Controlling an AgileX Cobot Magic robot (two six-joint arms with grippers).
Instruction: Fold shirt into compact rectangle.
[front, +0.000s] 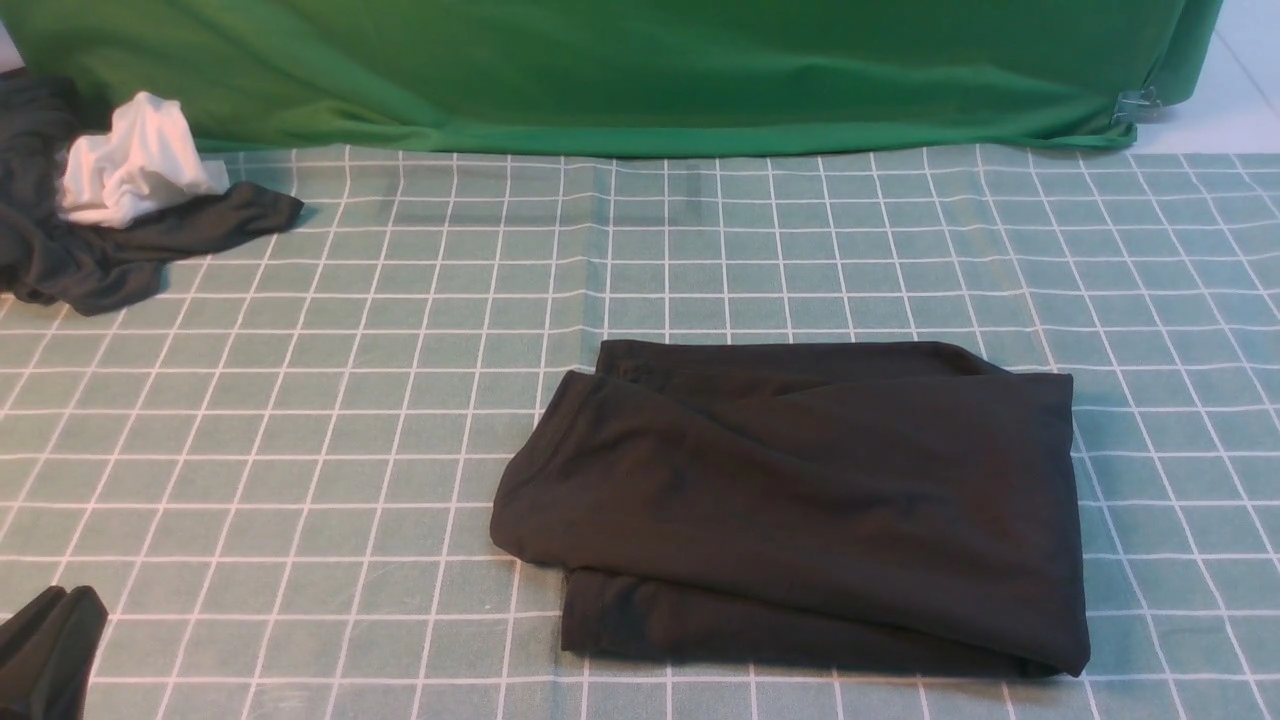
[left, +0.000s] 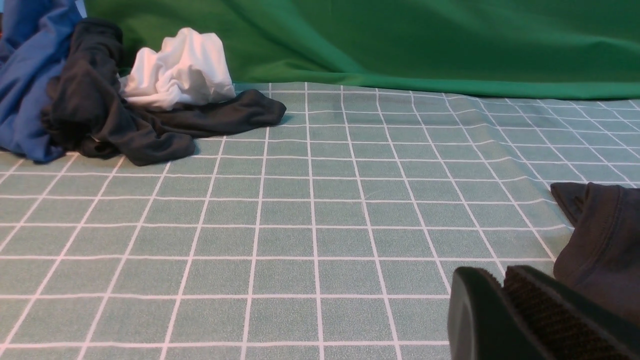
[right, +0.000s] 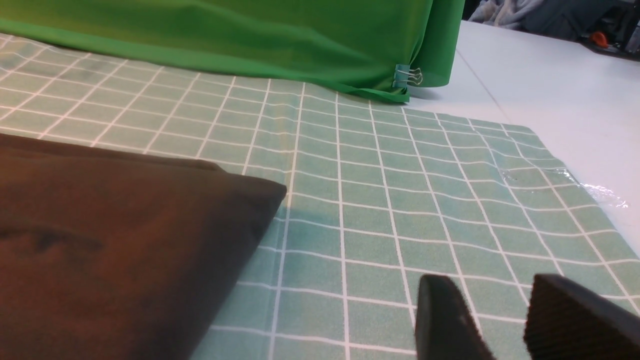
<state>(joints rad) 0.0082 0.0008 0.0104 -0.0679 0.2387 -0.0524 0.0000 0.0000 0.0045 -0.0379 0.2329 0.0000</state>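
The large black cotton T-shirt lies folded into a rough rectangle of stacked layers on the green white-gridded tablecloth, right of centre; no print or label shows. The left gripper is pressed together, empty, well left of the shirt; the right gripper stands spread, empty, over bare cloth.

You see a white cloth bunched on a dark garment, checked tablecloth, green backdrop behind.
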